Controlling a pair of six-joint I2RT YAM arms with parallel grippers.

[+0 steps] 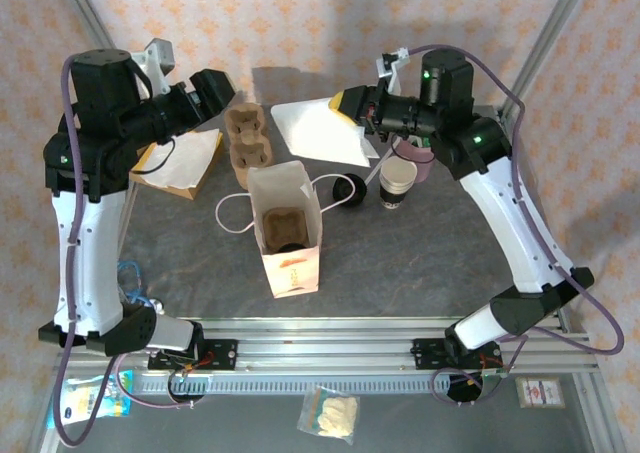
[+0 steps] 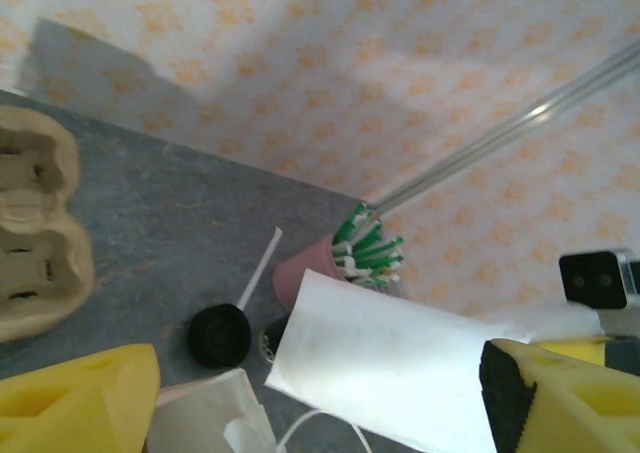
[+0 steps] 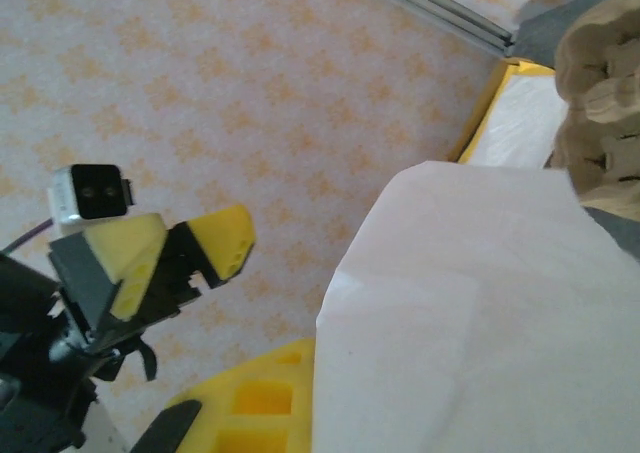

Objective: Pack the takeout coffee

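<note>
The takeout coffee cup [image 1: 398, 183], white with a dark lower band, stands uncovered right of centre. Its round black lid [image 1: 347, 190] lies on the table beside it, and turns up again as the black lid [image 2: 220, 335] in the left wrist view. My right gripper [image 1: 352, 106] is shut on the edge of a flat white paper bag [image 1: 320, 128] held above the table at the back; that bag [image 3: 480, 313] covers one finger of the right gripper [image 3: 325, 373]. My left gripper [image 1: 215, 88] hovers open at the back left, its yellow fingers [image 2: 80, 393] wide apart and empty.
An open white carrier bag [image 1: 285, 228] stands mid-table with a pulp tray inside. A second brown pulp tray [image 1: 248, 143] lies behind it. A pink cup of straws [image 2: 335, 268] stands behind the coffee cup. Flat bags [image 1: 180, 163] are stacked at the left.
</note>
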